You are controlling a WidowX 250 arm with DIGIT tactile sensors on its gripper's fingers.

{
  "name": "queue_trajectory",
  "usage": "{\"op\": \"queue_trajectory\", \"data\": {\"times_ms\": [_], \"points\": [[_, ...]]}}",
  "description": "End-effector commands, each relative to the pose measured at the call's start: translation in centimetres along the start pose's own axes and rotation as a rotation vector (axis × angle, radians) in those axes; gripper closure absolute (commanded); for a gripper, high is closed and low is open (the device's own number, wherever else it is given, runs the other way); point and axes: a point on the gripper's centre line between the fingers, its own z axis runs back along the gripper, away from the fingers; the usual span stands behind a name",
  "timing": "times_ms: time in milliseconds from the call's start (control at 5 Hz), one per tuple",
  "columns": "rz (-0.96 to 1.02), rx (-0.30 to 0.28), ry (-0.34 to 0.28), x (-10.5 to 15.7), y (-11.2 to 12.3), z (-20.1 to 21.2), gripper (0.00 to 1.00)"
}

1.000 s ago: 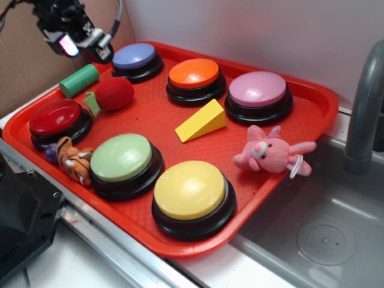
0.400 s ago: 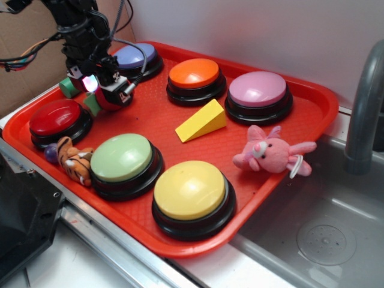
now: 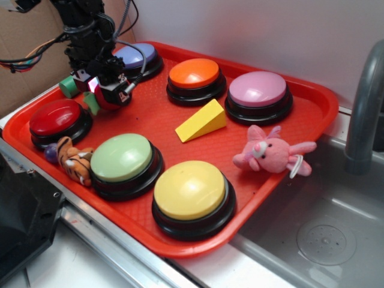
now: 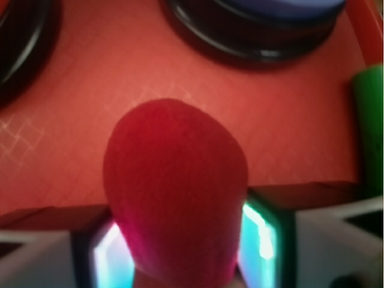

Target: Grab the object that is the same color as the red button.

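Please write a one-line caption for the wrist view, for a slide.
Wrist view: the claw flanks the red plush fruit on the red tray, with its fingers on both sides.

The red plush fruit [image 4: 174, 192] sits between my fingers, fuzzy, rounded, its blunt end pointing away from me over the tray floor. From outside only a red sliver and a bit of green leaf show. The red button [image 3: 56, 117], glossy dark dome on black base, stands just beside it.
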Motion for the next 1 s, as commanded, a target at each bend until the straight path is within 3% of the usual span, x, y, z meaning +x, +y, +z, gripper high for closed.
{"op": "queue_trajectory", "data": {"times_ms": [0, 400, 600, 800], "points": [[-0.036, -0.044, -0.091, 1.0, -4.4, 8.0, 1.00], [-0.206, -0.118, -0.053, 0.3, -12.1, 12.1, 1.00], [-0.220, -0.091, -0.049, -0.2, -13.5, 11.7, 1.00], [-0.185, -0.069, -0.031, -0.1, -12.5, 11.7, 1.00]]}}
